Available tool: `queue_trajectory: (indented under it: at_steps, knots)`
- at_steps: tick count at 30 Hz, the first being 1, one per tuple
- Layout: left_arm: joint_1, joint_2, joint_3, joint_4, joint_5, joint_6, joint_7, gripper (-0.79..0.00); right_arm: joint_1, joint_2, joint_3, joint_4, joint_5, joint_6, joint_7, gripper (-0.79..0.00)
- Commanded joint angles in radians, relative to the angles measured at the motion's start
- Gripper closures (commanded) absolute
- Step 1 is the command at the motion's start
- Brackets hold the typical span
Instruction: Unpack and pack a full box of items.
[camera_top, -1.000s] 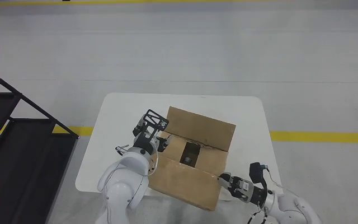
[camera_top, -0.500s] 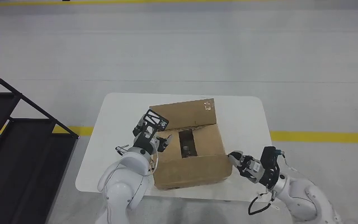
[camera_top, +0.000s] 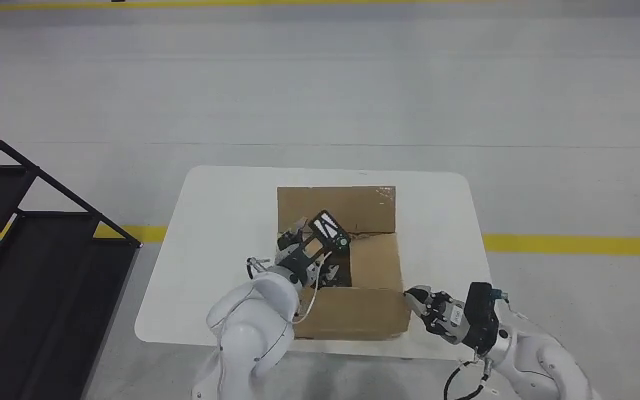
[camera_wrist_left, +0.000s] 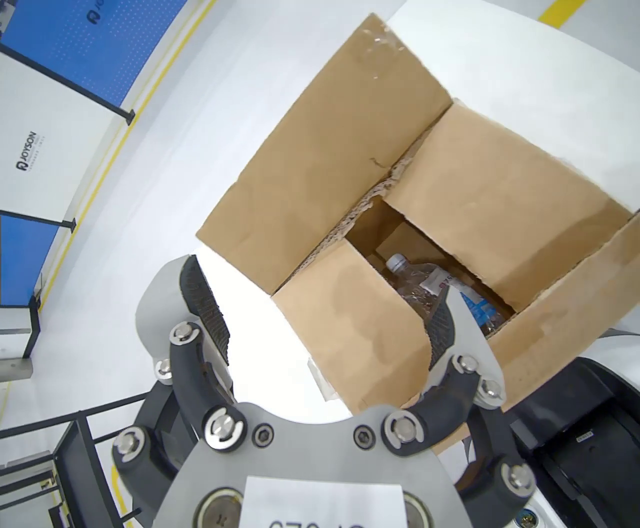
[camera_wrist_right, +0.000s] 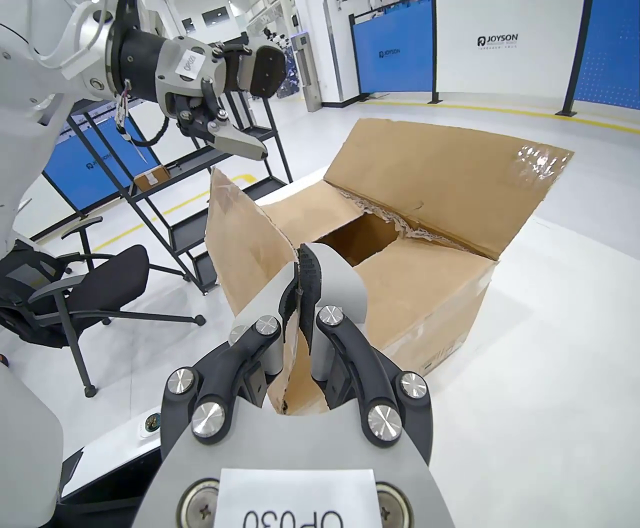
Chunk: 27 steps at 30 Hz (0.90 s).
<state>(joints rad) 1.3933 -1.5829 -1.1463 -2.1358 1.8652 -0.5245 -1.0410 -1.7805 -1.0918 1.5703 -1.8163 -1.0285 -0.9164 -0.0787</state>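
The right gripper (camera_wrist_right: 302, 265) sits at the near right corner of the cardboard box (camera_top: 350, 312), its jaws pressed together on the torn edge of the near flap (camera_wrist_right: 240, 240), which it holds standing up and away from the opening. The box rests in the middle of the white bench (camera_top: 215, 225). Over its left side hangs the left gripper (camera_wrist_left: 322, 305), jaws wide apart and holding nothing, with an inner side flap (camera_wrist_left: 350, 310) lying below the gap between them. Through the narrow opening past that flap a clear plastic bottle (camera_wrist_left: 417, 280) shows, lying inside; the far flap (camera_top: 335, 203) stands up behind it. This looks like the opening stage, with nothing unpacked yet. The next move likely calls for pushing the inner flaps aside, then lowering the open jaws straight onto the bottle while the right side pins its flap back.
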Motion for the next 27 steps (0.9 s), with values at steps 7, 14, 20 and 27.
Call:
queue_trajectory:
  at_steps: [7,14,20,27]
  knots:
    - [-0.077,-0.002,0.044,0.078,0.026,0.013,-0.038,-0.785,-0.031,-0.001,0.009,-0.018,-0.082,0.0,-0.129,0.0]
    - [-0.097,0.008,0.075,0.095,0.018,-0.127,-0.058,-0.785,-0.038,-0.001,0.01,-0.004,-0.114,0.015,-0.182,0.0]
    - [-0.087,0.02,0.088,0.082,0.025,-0.215,-0.039,-0.785,-0.038,-0.001,0.005,0.002,-0.119,0.015,-0.214,0.0]
    - [-0.077,0.034,0.109,0.086,0.048,-0.247,-0.008,-0.785,-0.033,0.001,0.002,0.009,-0.117,0.013,-0.226,0.0]
